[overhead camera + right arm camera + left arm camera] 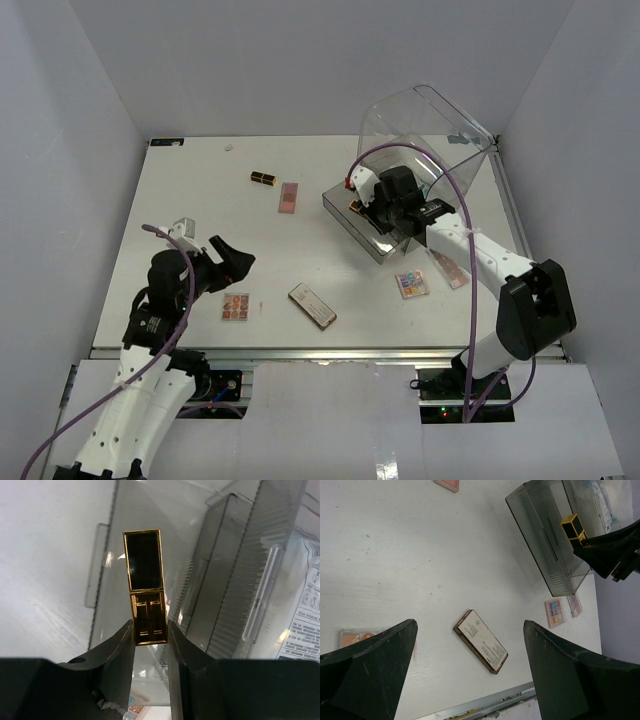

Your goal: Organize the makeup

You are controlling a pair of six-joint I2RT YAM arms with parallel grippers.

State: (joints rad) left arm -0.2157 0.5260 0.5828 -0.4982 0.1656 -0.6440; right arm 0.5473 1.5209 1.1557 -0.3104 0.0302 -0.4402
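My right gripper (150,630) is shut on a black-and-gold lipstick tube (145,587) and holds it over the open clear drawer box (235,580); in the top view it (362,205) is at the box's left end. A white packet with blue print (307,615) lies inside the box. My left gripper (225,262) is open and empty above the table, left of a long pale-topped compact (480,641). A second lipstick (263,178) and a pink palette (289,197) lie at the back. An orange palette (236,306) lies near my left gripper.
A multicolour palette (411,284) and a pink one (450,268) lie in front of the drawer box (345,215). The box's clear curved cover (430,130) rises behind it at the back right. White walls enclose the table on three sides.
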